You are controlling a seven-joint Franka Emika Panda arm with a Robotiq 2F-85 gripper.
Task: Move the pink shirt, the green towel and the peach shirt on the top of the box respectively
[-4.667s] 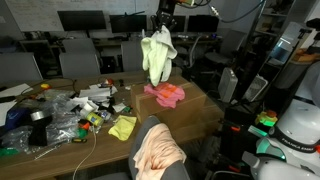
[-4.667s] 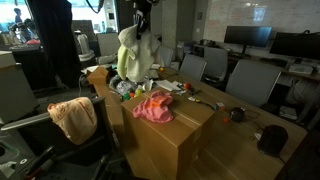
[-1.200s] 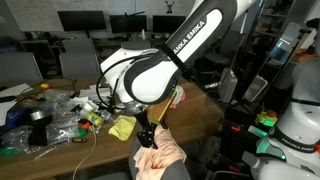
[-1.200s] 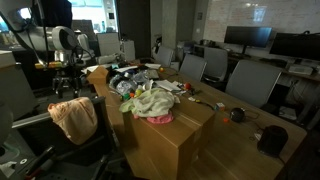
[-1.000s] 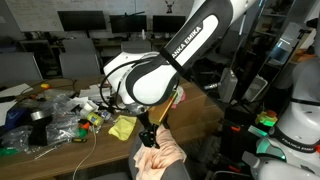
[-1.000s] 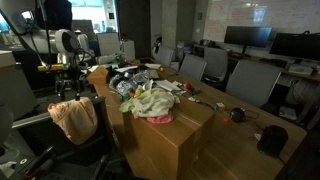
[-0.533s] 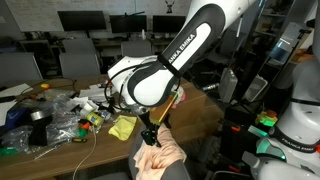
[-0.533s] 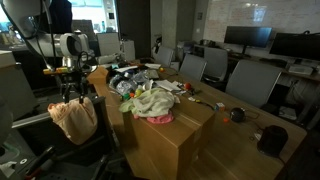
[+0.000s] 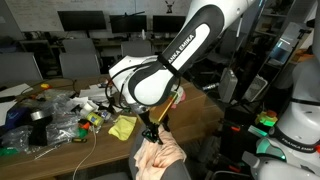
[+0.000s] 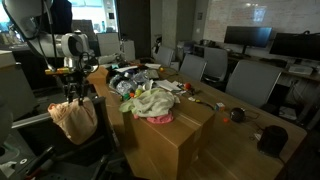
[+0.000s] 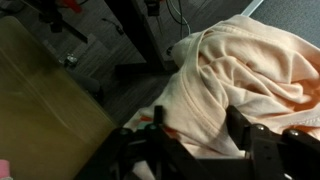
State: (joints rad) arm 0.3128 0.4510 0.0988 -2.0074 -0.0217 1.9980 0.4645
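Note:
The peach shirt (image 10: 72, 120) is draped over a chair back beside the box (image 10: 178, 140); it also shows in an exterior view (image 9: 160, 160) and fills the wrist view (image 11: 240, 70). My gripper (image 11: 198, 125) points down onto its top. The fingers (image 11: 158, 120) stand apart, with a fold of peach cloth between them. In both exterior views the gripper (image 10: 72, 98) (image 9: 152, 136) touches the top of the shirt. On the box the pale green towel (image 10: 152, 100) lies crumpled over the pink shirt (image 10: 155, 117), whose edge peeks out below.
A small yellow-green cloth (image 9: 122, 127) and plastic bags with clutter (image 9: 50, 115) lie on the table beside the box. Office chairs (image 10: 245, 80) stand behind it. A white machine (image 9: 295, 130) stands at the side. The box's cardboard wall (image 11: 40, 100) is close to the gripper.
The gripper has hardly moved at the peach shirt over the last second. Several seconds ago it held the green towel above the box; the towel now lies on the pink shirt.

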